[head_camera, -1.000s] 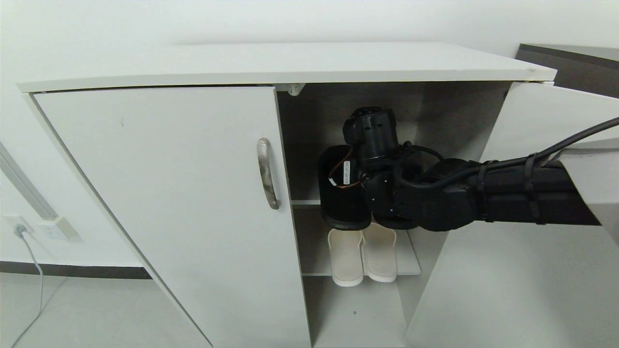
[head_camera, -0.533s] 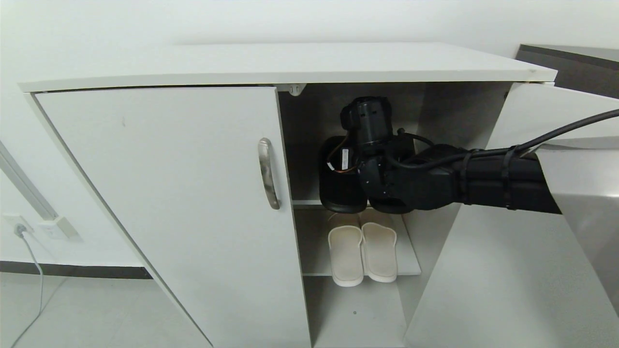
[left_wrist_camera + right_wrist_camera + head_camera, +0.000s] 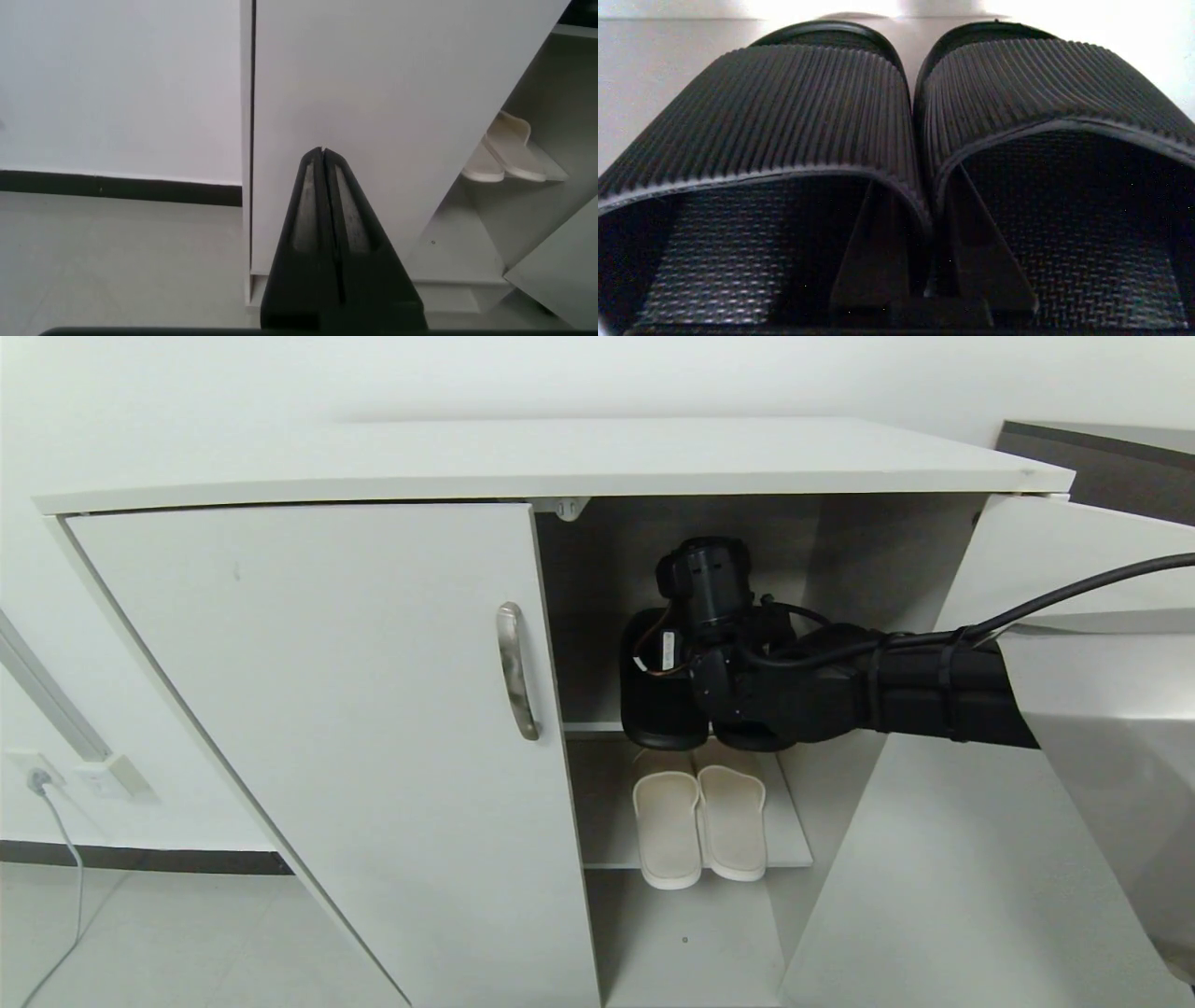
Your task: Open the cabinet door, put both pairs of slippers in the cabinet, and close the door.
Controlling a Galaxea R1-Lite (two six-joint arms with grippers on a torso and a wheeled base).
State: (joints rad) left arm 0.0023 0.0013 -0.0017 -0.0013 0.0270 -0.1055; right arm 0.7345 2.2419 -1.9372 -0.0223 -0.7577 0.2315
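At the cabinet's (image 3: 560, 457) upper shelf (image 3: 590, 729), the black slippers (image 3: 658, 709) sit side by side, with the right pincer (image 3: 929, 271) clamped on their adjoining inner walls. Cream slippers (image 3: 700, 826) lie on the shelf below (image 3: 789, 845). The left pincer (image 3: 322, 224), fingers together, faces the closed left door (image 3: 392, 93).

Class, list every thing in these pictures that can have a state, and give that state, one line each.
Left cabinet door: shut.
Right cabinet door: swung open.
Black slippers: pinched together by the right gripper, at the upper shelf.
White slippers: lying side by side on the lower shelf.
Left gripper: shut, empty.
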